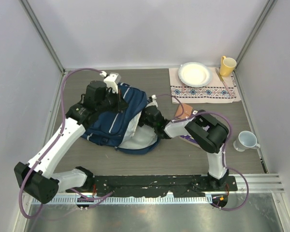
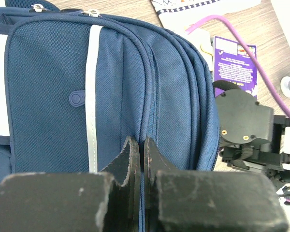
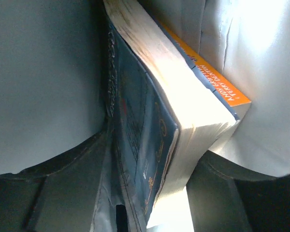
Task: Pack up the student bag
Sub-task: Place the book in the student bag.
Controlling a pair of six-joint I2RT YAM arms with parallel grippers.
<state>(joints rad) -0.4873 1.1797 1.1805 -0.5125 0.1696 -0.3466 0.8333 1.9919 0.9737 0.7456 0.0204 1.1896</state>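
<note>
One orange-spined book (image 3: 217, 84) stands inside the student bag (image 1: 121, 121)

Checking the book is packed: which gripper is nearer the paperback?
Right. Right gripper has the paperback between its jaws inside the student bag; left gripper pinches the bag's outside.

Navy student bag (image 1: 117, 118) with pale stripes; one book (image 3: 157, 140) blue cover, another orange spine; white plate (image 1: 195, 74); yellow cup (image 1: 227, 66); geometric-patterned cloth (image 1: 208, 92).
</note>
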